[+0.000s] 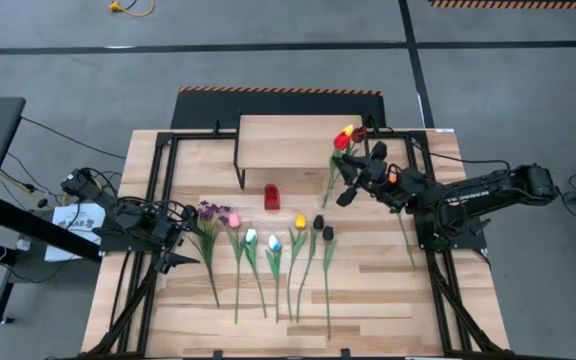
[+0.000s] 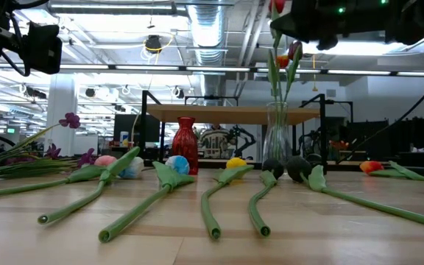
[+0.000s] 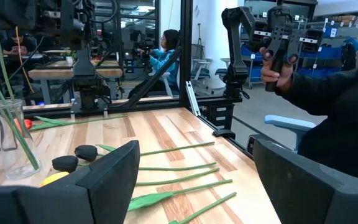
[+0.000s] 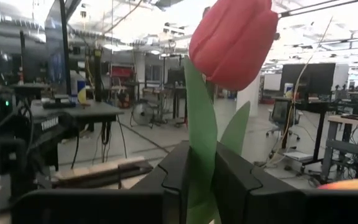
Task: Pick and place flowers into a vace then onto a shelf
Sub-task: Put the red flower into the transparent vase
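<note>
A clear glass vase [image 2: 277,140] stands on the table in front of the shelf [image 1: 288,140], with flowers [image 1: 346,138] in it. My right gripper [image 1: 351,180] is above the vase, shut on a red tulip [image 4: 232,40]. Several more flowers [image 1: 273,260] lie in a row on the tabletop, heads toward the far side. My left gripper [image 3: 191,180] stays open and level at the table's left side, with nothing between its fingers. My right gripper pinches the red tulip between its two fingers, on the stem and leaf [image 4: 201,155] just below the bloom. The fingers come about level from the table's right side and lie across the stem. The tulip stands upright, its stem [image 2: 274,73] running down into the glass vase.
A small red vase [image 1: 272,197] stands beside the glass one, before the shelf. One orange tulip [image 2: 372,166] lies apart at the table's right. Black frame rails [image 1: 158,190] run along both sides. A person [image 3: 328,81] sits beyond the table's edge.
</note>
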### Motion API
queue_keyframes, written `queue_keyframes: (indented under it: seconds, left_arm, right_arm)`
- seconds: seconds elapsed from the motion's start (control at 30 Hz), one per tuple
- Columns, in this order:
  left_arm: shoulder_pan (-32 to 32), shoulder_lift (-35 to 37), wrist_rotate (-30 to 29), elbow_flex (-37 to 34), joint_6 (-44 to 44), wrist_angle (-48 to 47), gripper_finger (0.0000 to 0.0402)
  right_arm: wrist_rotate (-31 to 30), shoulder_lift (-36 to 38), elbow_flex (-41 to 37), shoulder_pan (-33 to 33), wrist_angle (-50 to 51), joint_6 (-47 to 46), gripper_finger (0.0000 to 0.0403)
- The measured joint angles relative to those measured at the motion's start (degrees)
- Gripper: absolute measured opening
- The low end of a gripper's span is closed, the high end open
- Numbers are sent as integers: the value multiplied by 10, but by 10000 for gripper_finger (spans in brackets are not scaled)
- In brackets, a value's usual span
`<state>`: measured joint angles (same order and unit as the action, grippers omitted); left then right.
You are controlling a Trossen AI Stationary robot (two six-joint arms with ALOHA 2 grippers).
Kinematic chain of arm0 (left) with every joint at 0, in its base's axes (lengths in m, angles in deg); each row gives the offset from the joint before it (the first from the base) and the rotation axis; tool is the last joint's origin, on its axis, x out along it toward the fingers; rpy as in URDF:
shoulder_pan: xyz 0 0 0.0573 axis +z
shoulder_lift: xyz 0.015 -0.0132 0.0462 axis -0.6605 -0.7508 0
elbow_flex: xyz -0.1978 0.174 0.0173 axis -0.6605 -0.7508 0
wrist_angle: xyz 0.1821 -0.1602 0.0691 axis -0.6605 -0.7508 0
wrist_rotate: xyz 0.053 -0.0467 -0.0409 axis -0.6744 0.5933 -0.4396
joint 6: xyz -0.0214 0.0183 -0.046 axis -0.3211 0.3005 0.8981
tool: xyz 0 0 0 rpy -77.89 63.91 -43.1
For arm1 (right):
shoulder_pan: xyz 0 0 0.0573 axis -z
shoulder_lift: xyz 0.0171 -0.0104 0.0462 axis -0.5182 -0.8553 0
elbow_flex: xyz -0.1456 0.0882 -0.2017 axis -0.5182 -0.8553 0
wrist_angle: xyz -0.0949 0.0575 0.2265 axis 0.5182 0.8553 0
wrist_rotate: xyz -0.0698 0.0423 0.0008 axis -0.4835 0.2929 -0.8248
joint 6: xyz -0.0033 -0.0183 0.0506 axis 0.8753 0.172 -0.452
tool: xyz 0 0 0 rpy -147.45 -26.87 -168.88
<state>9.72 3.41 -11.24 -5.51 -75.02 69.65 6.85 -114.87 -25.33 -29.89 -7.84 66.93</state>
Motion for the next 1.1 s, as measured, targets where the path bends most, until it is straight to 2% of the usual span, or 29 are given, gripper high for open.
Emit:
queue_keyframes:
  seconds: [0.53, 1.1]
  left_arm:
    - [0, 0, 0, 0, 0, 0, 302]
    - [0, 0, 0, 0, 0, 0, 302]
  right_arm:
    - [0, 0, 0, 0, 108, 0, 52]
    - [0, 0, 0, 0, 131, -5, 52]
